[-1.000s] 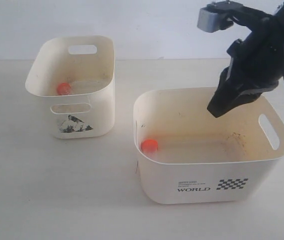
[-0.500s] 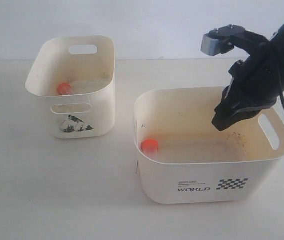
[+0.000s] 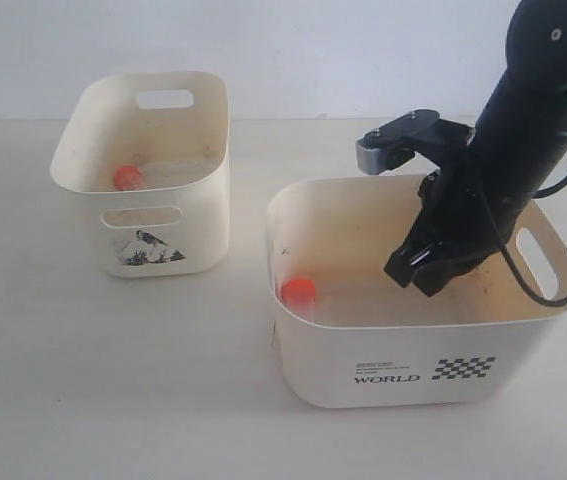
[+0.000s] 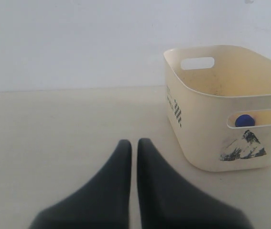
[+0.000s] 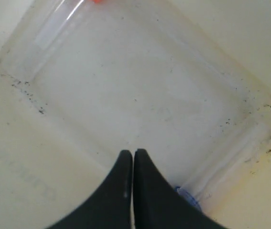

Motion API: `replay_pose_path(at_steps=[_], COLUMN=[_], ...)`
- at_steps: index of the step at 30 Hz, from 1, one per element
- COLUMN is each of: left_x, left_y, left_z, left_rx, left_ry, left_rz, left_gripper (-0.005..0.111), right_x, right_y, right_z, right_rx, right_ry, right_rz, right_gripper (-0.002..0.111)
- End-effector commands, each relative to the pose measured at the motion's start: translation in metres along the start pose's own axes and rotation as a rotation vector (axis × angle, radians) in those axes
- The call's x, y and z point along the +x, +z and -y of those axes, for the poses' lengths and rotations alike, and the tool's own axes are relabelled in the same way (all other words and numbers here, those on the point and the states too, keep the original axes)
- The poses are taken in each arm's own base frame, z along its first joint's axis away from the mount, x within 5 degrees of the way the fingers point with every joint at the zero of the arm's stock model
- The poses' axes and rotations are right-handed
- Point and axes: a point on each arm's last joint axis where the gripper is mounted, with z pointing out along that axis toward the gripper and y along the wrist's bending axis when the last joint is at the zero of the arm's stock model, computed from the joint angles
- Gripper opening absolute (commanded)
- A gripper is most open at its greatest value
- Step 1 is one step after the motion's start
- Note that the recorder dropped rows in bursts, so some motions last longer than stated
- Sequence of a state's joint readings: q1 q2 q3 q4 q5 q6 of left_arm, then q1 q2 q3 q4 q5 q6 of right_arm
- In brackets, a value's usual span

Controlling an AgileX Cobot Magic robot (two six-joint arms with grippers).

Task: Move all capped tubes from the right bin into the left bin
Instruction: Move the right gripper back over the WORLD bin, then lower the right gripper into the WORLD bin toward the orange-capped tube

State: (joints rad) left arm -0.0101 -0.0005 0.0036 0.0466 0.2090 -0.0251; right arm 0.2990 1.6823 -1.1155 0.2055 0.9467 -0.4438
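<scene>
left bin (image 3: 203, 225): cream, tall; orange cap (image 3: 127, 177) and blue cap (image 4: 244, 120) inside.
right bin (image 3: 413, 350): cream, wide; one orange-capped tube (image 3: 298, 292) lies in a corner.

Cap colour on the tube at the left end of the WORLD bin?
Orange-red. The cap shows best in the exterior view, against the bin wall.

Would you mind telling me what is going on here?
The robot is moving capped tubes from the wider right bin into the narrower left bin. Its right hand, shut and empty, reaches down inside the right bin, where an orange-capped tube lies in the corner away from it. The left bin holds the other orange-capped tube and a blue-capped tube. The left hand sits shut above the table.
</scene>
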Motion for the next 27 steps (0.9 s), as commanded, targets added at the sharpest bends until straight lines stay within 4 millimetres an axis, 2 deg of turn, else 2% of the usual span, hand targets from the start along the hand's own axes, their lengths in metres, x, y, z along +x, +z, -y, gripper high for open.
replay_pose_path(at_steps=[1,5,14,18,21,27], left_x=[-0.001,-0.001,-0.001,-0.001,-0.001,-0.001], left_y=[0.0,0.0,0.0,0.0,0.0,0.0], left_z=[0.0,0.0,0.0,0.0,0.0,0.0], left_rx=[-0.001,-0.001,-0.001,-0.001,-0.001,-0.001], left_ry=[-0.007,-0.007,-0.007,-0.007,-0.007,-0.007], left_rz=[0.005,0.003,0.003,0.003,0.003,0.003], left_gripper=[0.004,0.004,0.004,0.004,0.004,0.004], right_x=[-0.003,-0.004,-0.003,-0.008,-0.014,-0.023], right_y=[0.012,0.014,0.037,0.037,0.033,0.03], right_z=[0.003,0.004,0.01,0.015,0.01,-0.016], right_rx=[0.007,0.008,0.007,0.038,0.08,0.217], right_ry=[-0.005,-0.005,0.02,0.041,0.015,-0.081], right_rz=[-0.012,-0.016,-0.092,-0.101,-0.113,-0.172], right_gripper=[0.0,0.0,0.0,0.0,0.0,0.0])
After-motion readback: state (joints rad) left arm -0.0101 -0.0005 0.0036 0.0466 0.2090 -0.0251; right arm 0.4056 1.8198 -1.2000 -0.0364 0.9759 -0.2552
